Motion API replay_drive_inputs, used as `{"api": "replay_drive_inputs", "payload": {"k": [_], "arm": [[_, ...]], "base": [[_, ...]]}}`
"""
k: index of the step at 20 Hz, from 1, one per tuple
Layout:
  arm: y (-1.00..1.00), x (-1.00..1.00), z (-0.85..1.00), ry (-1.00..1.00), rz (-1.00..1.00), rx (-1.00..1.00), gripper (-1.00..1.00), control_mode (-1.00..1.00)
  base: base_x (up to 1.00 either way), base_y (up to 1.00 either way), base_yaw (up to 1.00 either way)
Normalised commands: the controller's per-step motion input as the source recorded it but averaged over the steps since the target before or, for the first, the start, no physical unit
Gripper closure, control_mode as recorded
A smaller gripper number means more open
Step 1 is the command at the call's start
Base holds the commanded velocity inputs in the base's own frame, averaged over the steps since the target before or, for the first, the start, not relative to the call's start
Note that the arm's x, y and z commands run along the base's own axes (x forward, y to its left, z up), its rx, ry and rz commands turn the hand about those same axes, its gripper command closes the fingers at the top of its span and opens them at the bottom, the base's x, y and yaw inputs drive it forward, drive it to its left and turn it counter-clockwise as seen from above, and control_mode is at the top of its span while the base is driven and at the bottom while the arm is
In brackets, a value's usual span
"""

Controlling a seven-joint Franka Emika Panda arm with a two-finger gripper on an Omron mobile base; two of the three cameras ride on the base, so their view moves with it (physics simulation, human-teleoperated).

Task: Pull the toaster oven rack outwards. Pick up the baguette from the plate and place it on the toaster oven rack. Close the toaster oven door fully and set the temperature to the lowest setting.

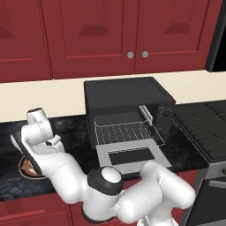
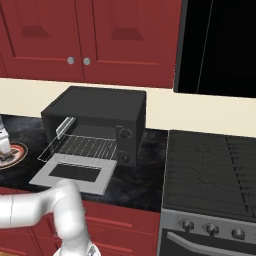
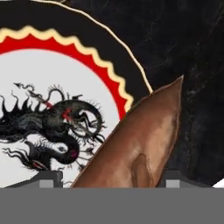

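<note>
Rack (image 1: 128, 133) already out; fingers (image 3: 48, 178) straddle the baguette (image 3: 140, 148) over the plate (image 3: 39, 78), grip unclear; next, carry it right.

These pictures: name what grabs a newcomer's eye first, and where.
The toaster oven on the dark counter, its door folded down flat and its silver rack pulled out over it. In the hand view, the brown baguette looms between the tool's fingertips, over the dragon-patterned plate.

Even, flat rendered light — soft shadows, no glare, slightly coarse textures throughout.
</note>
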Motion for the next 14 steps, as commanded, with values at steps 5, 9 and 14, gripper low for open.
{"api": "replay_drive_inputs", "payload": {"k": [5, 9, 14], "arm": [[-1.00, -1.00, 0.47, -0.08, -0.03, 0.14, 1.00, -1.00], [-1.00, -1.00, 0.41, -0.10, -0.07, 0.08, 1.00, -1.00], [-1.00, -0.77, 0.79, -0.15, -0.05, 0.01, 1.00, -1.00]], "base": [[0.00, 0.00, 0.00], [0.00, 0.00, 0.00], [0.00, 0.00, 0.00]]}}
